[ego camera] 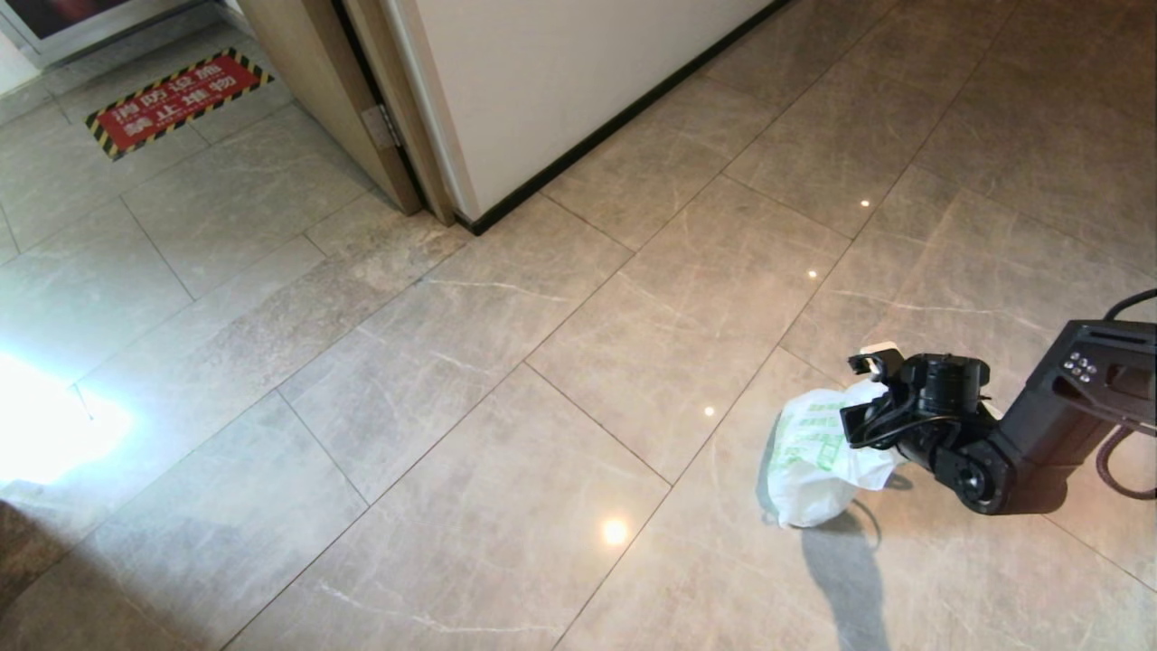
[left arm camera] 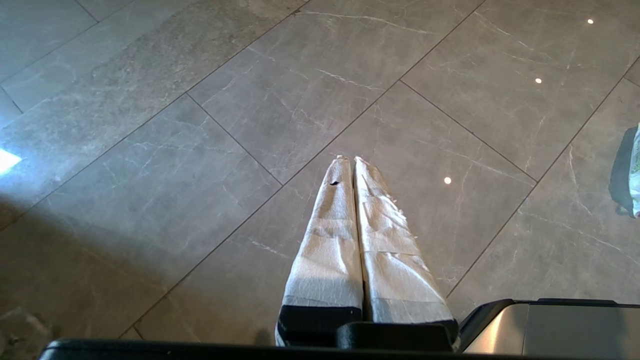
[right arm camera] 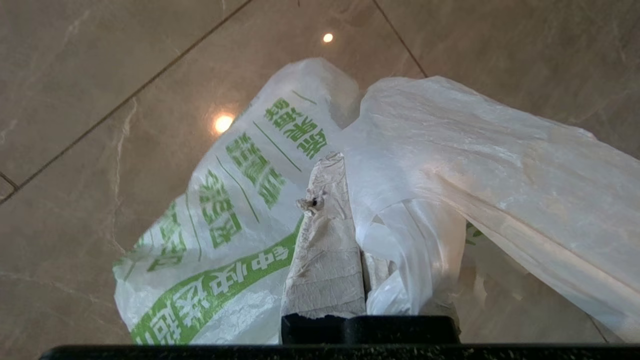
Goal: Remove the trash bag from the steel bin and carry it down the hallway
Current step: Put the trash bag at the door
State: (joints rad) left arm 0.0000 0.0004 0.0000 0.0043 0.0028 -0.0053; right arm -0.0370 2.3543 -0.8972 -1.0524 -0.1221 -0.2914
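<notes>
The trash bag (ego camera: 818, 461), thin white plastic with green print, hangs from my right gripper (ego camera: 872, 372) at the lower right of the hallway floor (ego camera: 506, 380), and its bottom is at or just above the tiles. In the right wrist view my right gripper (right arm camera: 346, 167) is shut on the bag's (right arm camera: 220, 225) gathered top; one taped finger (right arm camera: 327, 235) shows and film covers the other. My left gripper (left arm camera: 350, 159) is shut and empty, its taped fingers pressed together above the tiles, with the bag's edge (left arm camera: 636, 170) off to one side. The steel bin is out of view.
A white wall with a black baseboard (ego camera: 597, 136) and a brown door frame (ego camera: 334, 99) stand at the far left-centre. A red warning sticker (ego camera: 176, 99) lies on the floor beyond the door. Bright glare (ego camera: 45, 425) marks the tiles at the left.
</notes>
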